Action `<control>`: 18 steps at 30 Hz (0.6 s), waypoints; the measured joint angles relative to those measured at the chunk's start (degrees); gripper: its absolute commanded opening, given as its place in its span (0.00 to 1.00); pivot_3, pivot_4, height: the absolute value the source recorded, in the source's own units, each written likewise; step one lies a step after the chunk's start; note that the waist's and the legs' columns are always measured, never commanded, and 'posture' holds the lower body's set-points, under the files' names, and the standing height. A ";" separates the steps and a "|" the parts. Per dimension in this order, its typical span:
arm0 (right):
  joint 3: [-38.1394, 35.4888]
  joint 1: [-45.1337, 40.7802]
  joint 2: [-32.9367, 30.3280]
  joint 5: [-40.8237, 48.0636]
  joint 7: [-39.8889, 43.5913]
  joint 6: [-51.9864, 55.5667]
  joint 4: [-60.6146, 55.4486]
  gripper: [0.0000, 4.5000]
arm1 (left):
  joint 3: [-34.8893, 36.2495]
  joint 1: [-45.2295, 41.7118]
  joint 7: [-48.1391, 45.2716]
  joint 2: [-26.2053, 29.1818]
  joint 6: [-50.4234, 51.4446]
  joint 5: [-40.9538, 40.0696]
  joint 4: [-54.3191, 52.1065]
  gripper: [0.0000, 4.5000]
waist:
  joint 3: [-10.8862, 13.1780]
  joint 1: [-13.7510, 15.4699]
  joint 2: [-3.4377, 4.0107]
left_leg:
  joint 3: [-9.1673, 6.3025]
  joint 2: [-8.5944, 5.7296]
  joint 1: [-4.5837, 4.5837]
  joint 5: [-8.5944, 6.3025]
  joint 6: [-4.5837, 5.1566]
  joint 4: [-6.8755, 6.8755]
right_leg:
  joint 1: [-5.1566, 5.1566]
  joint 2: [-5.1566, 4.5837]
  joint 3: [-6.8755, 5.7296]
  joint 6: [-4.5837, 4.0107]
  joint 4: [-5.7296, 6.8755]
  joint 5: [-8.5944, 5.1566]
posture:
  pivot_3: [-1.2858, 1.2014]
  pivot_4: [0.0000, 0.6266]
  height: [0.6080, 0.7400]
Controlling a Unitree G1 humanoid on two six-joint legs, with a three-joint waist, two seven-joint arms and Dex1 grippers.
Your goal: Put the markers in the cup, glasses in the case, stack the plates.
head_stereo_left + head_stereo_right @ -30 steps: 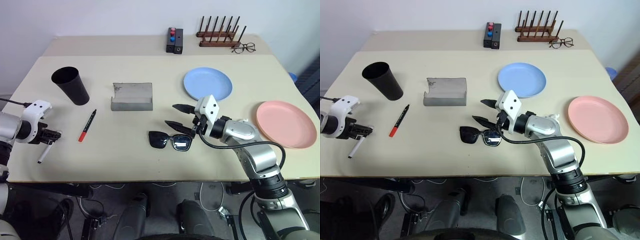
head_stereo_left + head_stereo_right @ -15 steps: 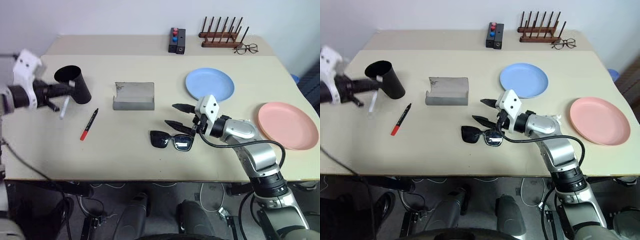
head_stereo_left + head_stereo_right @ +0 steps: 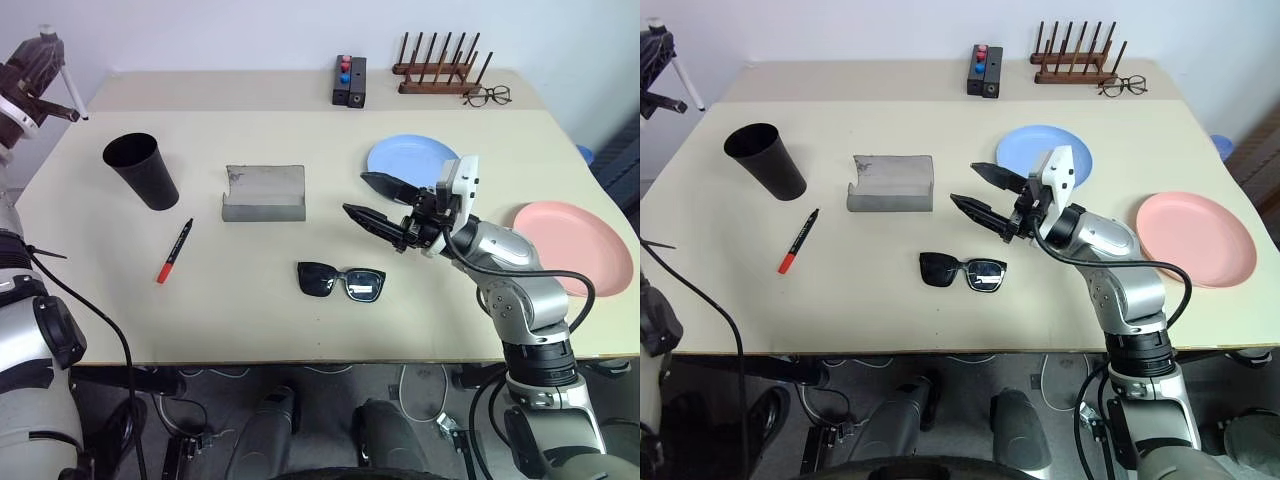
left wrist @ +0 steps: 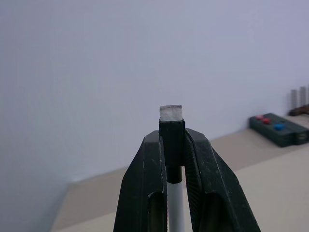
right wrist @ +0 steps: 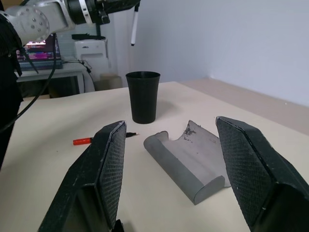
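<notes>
Lab: bare white walls, equipment cabinet (image 5: 90,52), cables underfoot.

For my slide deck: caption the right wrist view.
Open right pincer faces the grey case, black cup and red marker.

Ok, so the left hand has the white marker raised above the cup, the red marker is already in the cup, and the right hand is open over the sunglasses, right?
Not quite: the red marker isn't in the cup; the left eye view shows it lying on the table beside it. The rest holds: the left hand grips the white marker up high, and the right hand is open above the sunglasses.
</notes>
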 measured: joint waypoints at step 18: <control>0.55 1.15 -0.30 -2.61 -0.82 -1.13 -1.24 0.67 | 0.78 3.37 -1.76 -3.68 -7.34 -1.67 12.07 0.42 | 0.00 -1.13 -0.01 | -0.03 0.01 0.00 0.01 0.01 0.02 | 0.08 0.02 -0.02 0.01 0.05 0.01 | 0.52 0.24 0.98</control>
